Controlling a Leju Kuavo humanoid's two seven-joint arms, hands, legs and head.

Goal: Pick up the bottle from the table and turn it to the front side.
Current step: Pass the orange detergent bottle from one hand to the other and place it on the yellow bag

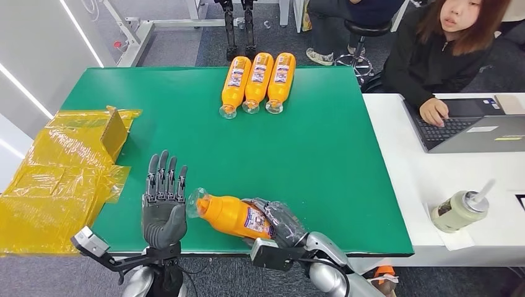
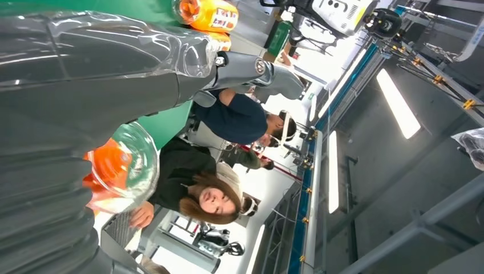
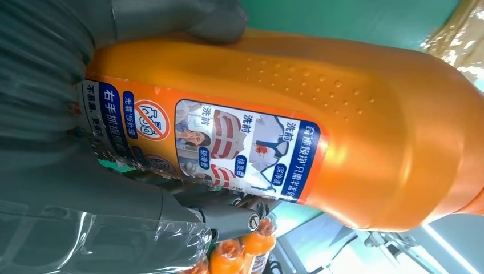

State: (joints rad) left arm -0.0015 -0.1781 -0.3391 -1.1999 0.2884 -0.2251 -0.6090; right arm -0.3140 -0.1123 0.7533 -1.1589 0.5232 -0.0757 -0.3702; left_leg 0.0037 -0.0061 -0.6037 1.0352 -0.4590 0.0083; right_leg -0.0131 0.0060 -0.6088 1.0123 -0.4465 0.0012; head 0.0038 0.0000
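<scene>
My right hand [image 1: 278,223] wraps the base end of an orange detergent bottle [image 1: 232,215] held up sideways over the front edge of the green table [image 1: 334,154], its clear cap toward my left hand [image 1: 163,207]. That hand stands beside the cap, fingers straight and apart, holding nothing. The bottle's blue-and-white label [image 3: 228,151] carries Chinese text; "洗前" is readable. Three matching bottles [image 1: 257,82] lie together at the far edge.
</scene>
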